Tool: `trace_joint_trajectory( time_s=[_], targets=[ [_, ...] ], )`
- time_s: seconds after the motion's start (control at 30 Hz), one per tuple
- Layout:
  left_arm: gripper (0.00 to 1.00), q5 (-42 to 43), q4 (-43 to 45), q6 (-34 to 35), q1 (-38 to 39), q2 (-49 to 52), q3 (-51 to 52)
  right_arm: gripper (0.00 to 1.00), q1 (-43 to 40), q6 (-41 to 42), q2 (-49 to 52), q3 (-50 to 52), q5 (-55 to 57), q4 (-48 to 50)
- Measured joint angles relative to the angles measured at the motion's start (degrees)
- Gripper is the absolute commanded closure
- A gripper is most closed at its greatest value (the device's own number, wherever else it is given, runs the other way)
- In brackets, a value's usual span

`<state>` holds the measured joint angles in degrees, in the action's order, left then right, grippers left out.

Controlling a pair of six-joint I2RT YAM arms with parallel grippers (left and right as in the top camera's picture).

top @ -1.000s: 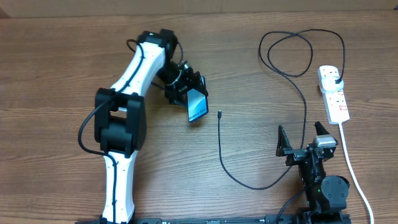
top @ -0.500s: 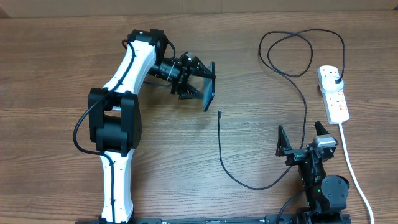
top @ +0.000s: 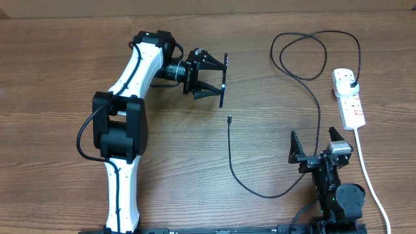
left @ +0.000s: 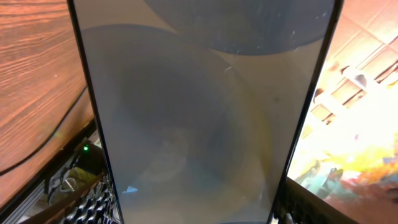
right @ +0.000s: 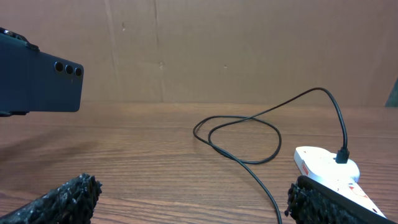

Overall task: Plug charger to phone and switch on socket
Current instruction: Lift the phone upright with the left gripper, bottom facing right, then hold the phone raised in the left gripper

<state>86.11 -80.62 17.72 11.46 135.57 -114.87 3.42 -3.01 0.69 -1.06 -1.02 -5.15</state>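
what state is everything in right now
phone, held off the table, gripped edge-on by the left gripper, unplugged
left gripper, closed on the phone
right gripper, open, empty
charger, plug in the power strip, small end loose on the table
power strip, charger plugged in, switch position too small to tell

We're on the left arm [top: 140,68] now: long white shells, chunky black joint housings between them, and a thin black cable [top: 80,138] bowing out beside the biggest joint. The left gripper [top: 221,75] is all black, with two triangular fingers [top: 208,60] ribbed along their faces. Over to the right arm [top: 341,198], which we see is black throughout, with a tiny green light [top: 333,190] on its body and a grey block [top: 338,148] on top. The right gripper [top: 316,144] has black, pointed fingers, and close up their pads [right: 62,200] look coarse and knobbly.
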Motion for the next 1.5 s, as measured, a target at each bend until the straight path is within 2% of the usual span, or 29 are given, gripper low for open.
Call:
trace_joint_trajectory(
  time_s=[0.5,1.5],
  targets=[
    [0.23,0.94,-0.35,3.76,-0.35,0.00,0.00,0.00,0.00,-0.02,0.00,0.00,-0.02,-0.02],
    [0.23,1.36,-6.10,3.82,-4.90,0.00,-0.02,0.00,0.00,0.00,0.00,0.00,-0.02,0.00]
  ],
)
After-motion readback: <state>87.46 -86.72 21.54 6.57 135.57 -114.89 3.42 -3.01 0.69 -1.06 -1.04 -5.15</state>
